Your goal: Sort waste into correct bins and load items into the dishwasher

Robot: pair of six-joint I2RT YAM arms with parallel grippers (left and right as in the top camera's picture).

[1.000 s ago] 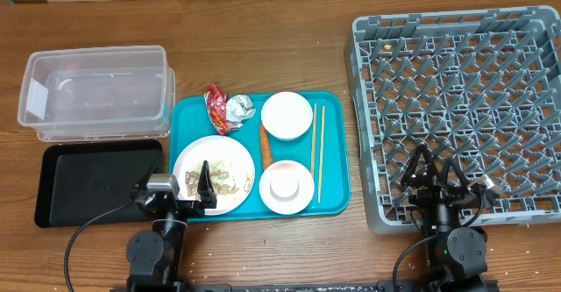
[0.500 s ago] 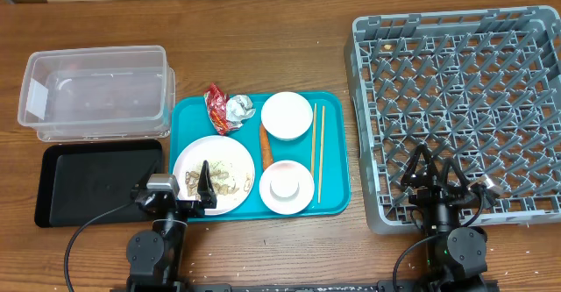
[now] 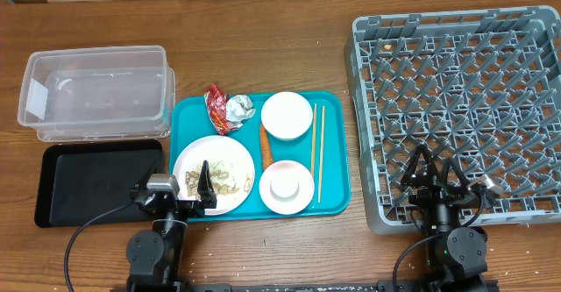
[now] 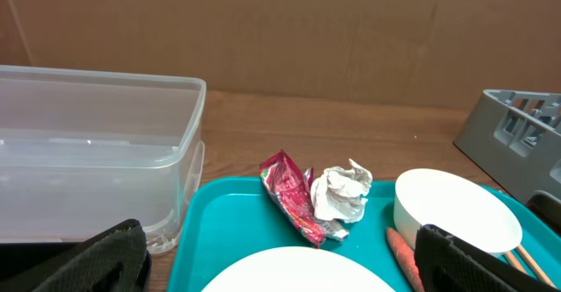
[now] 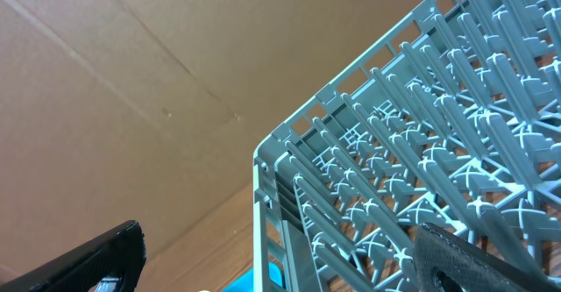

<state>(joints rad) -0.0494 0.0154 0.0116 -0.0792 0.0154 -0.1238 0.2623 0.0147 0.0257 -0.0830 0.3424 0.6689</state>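
- The left gripper (image 3: pixel 196 176) has its jaws spread wide and holds nothing. In the left wrist view, its 2 black fingers (image 4: pixel 83 261) sit at the lower corners with open space between them.
- The right gripper (image 3: pixel 436 171) is also spread wide and holds nothing.
- The left gripper is poised over the near edge of the plate of food scraps (image 3: pixel 219 171). I judge this a ready pose facing the items to be sorted.
- The right gripper sits at the near edge of the grey dishwasher rack (image 3: pixel 456 81), which holds no dishes. This suits it to the loading side.
- All task items lie on the teal tray (image 3: pixel 336 134).
- Waste at the far left of the tray: the red wrapper (image 3: pixel 216 108) touching the crumpled white paper (image 3: pixel 240 110).
- The carrot (image 3: pixel 265 146) lies between the plate and the bowls.
- Dishware: the white bowl (image 3: pixel 287 115), the nearer white bowl with a cup inside (image 3: pixel 287 187), and 2 chopsticks (image 3: pixel 316 152) laid side by side.
- The clear plastic tub (image 3: pixel 95 95) and the black tray (image 3: pixel 96 182) stand left of the teal tray, within the left arm's side. I cannot tell which takes which waste.
- Sorting has not begun.
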